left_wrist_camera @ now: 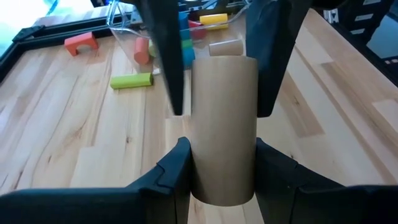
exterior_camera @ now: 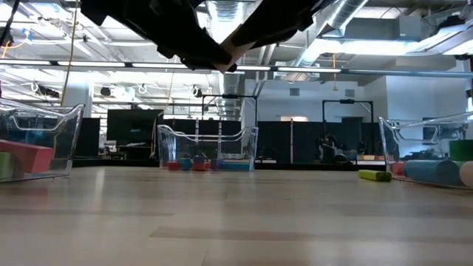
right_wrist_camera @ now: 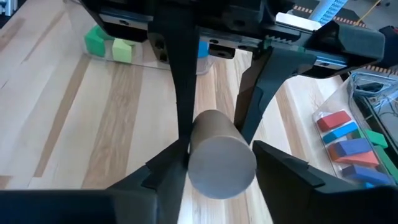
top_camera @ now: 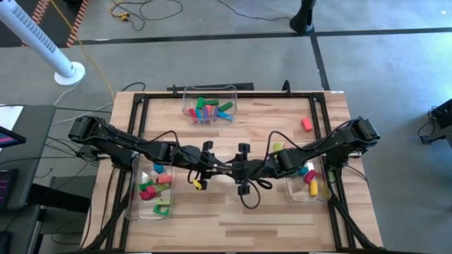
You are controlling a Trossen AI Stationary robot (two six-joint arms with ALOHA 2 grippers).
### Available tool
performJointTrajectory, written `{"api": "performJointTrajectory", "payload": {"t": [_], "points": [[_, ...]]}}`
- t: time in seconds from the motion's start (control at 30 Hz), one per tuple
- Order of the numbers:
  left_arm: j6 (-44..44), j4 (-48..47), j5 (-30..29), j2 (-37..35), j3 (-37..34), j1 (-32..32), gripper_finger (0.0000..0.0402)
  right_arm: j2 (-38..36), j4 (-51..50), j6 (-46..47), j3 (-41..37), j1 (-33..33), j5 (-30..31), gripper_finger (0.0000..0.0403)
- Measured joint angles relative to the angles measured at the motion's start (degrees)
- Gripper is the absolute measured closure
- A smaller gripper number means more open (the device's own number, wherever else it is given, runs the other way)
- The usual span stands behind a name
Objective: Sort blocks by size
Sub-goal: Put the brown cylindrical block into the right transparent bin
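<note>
**Handover of a tan cylinder over the middle of the table**

Meeting of both arms above the centre of the table, with one block shared between them. Clamped in the left gripper (left_wrist_camera: pixel 222 152) at one end: the tan cylinder (left_wrist_camera: pixel 224 106), held slanted in the air, both left fingers pressed on its sides. Reaching around the other end with the right gripper (right_wrist_camera: pixel 221 158); fingers set on both sides of the cylinder at medium width, a thin gap showing beside one of them, so probably no firm grip from that side yet.

Sorting partly done, judging from how things lie. Already filled with several blocks each: the far bin (top_camera: pixel 210 89), the left bin (top_camera: pixel 133 201) and the right bin (top_camera: pixel 326 192). Not possible to tell from here if every block sits with others of its own size.

Left to do:
- passing the cylinder fully to the right gripper and dropping it in a bin, probably the right one;
- picking up the red arch (top_camera: pixel 306 124), loose on the wood near the far right corner;
- picking up the yellow-green bar (top_camera: pixel 277 148), loose just beside the right arm.

Close to the end, then, with only a few pieces outside the bins.
</note>
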Motion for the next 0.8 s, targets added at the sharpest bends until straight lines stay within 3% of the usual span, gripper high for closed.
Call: {"api": "performJointTrajectory", "payload": {"t": [0.23, 0.5, 0.8], "points": [[0.3, 0.0, 0.1, 0.0, 0.0, 0.0, 0.0277, 0.0, -0.2, -0.1, 0.0, 0.4, -0.2, 0.0239], [-0.2, -0.2, -1.1, 0.0, 0.0, -0.1, 0.0275, 0.0, -0.6, 0.1, 0.0, 1.3, -0.1, 0.0243], [-0.6, 1.6, -1.9, 0.0, 0.0, -0.1, 0.0155, -1.4, -12.7, 5.3, 2.4, 4.6, 5.3, 0.0243]]}}
